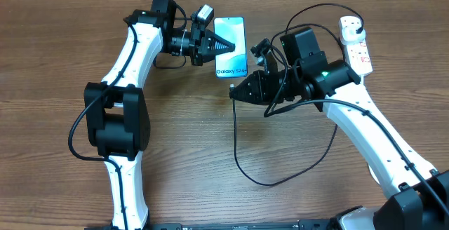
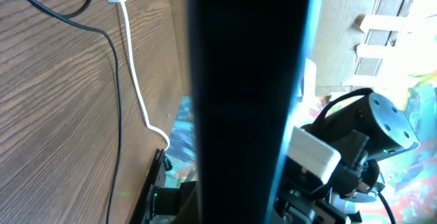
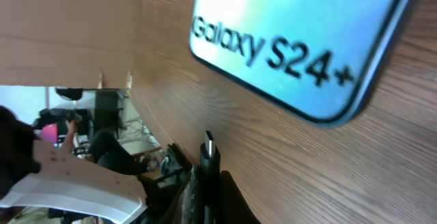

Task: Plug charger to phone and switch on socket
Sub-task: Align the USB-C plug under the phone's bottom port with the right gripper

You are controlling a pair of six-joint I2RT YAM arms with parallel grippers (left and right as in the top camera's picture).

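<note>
The phone [image 1: 236,31] shows a light blue screen with "Galaxy S24+" text and is held up over the back middle of the table. My left gripper [image 1: 231,47] reaches in from the left and is shut on the phone's left edge. In the left wrist view the phone [image 2: 246,80] is a dark upright band that hides the jaws. My right gripper [image 1: 233,94] is shut on the charger's connector [image 3: 209,150]. The connector's metal tip points at the phone's bottom edge [image 3: 321,118], a short gap away. The charger's black cable [image 1: 266,184] loops over the table. The socket [image 1: 358,48] lies at the back right.
A white plug [image 1: 353,26] sits in the socket's far end. A thin white lead [image 2: 133,80] and a black cable [image 2: 113,53] run over the wood beyond the phone. The right arm's black body [image 2: 382,125] stands opposite the left wrist.
</note>
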